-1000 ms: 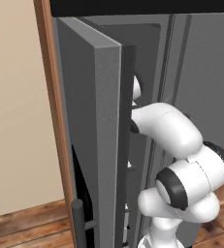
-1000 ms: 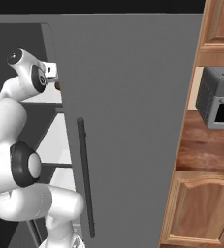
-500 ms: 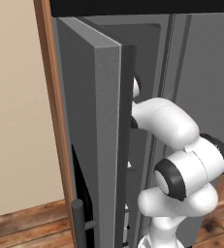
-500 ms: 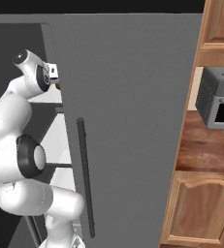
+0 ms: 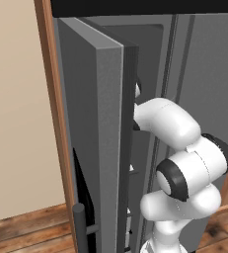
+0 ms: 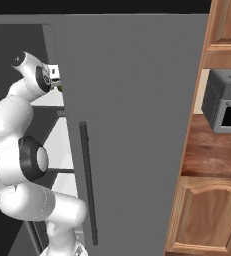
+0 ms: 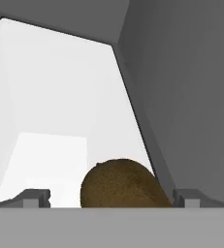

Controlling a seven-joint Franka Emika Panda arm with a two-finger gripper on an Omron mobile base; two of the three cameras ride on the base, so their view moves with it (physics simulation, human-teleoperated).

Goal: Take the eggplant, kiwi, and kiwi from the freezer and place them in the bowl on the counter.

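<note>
In the hand view an olive-brown kiwi [image 7: 120,184] lies on the freezer's white shelf [image 7: 50,155], close in front of my hand. My gripper [image 7: 111,198] is open, one fingertip on each side of the kiwi and not touching it. In both base views my arm reaches through the gap behind the freezer door [image 5: 95,148], with the hand hidden only in the left one. The eggplant and the bowl are out of view. A strip of the counter [image 6: 212,155] shows at the right of the right base view.
The freezer's grey side wall [image 7: 191,97] runs close along the right of the kiwi. The open door with its black bar handle [image 6: 87,182] stands right beside my arm. A grey toaster oven [image 6: 227,107] sits on the counter, above wooden cabinet doors [image 6: 212,215].
My arm has eased a little further into the freezer, with the elbow shifting slightly. The jaws have stayed open.
</note>
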